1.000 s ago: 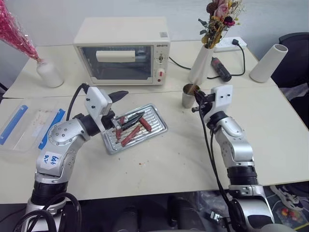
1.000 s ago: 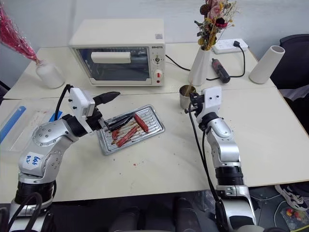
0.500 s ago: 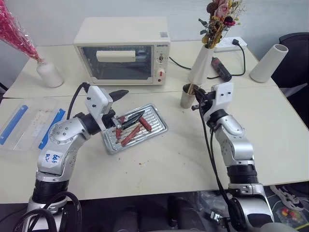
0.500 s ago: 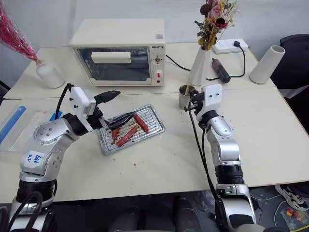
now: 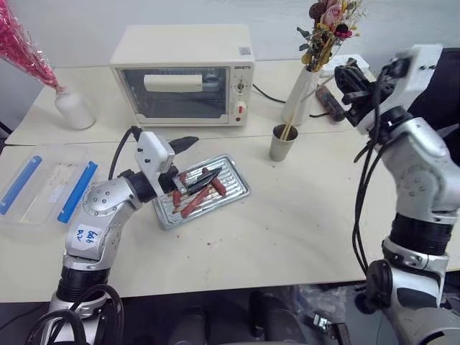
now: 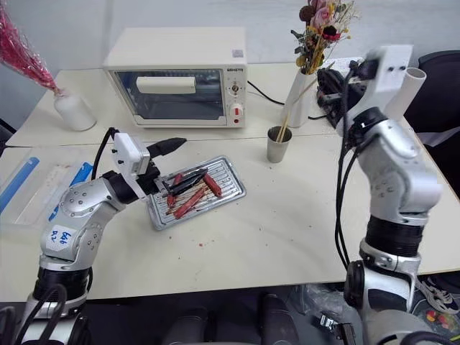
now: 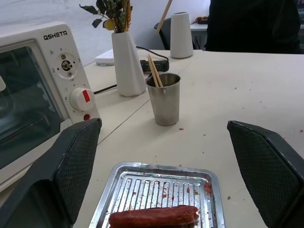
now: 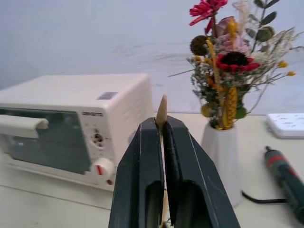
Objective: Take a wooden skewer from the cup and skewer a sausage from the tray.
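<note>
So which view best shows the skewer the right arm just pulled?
The right wrist view: the wooden skewer sits pinched between the shut jaws, its tip poking above them. The eye views show it as a thin line slanting from the right gripper toward the cup.

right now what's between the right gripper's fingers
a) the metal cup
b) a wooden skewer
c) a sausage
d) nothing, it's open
b: in the right wrist view the right gripper has its two black fingers pressed together on a thin wooden skewer, whose pale pointed tip sticks out just past the fingertips; the cup stands on the table and the sausages lie in the tray.
</note>
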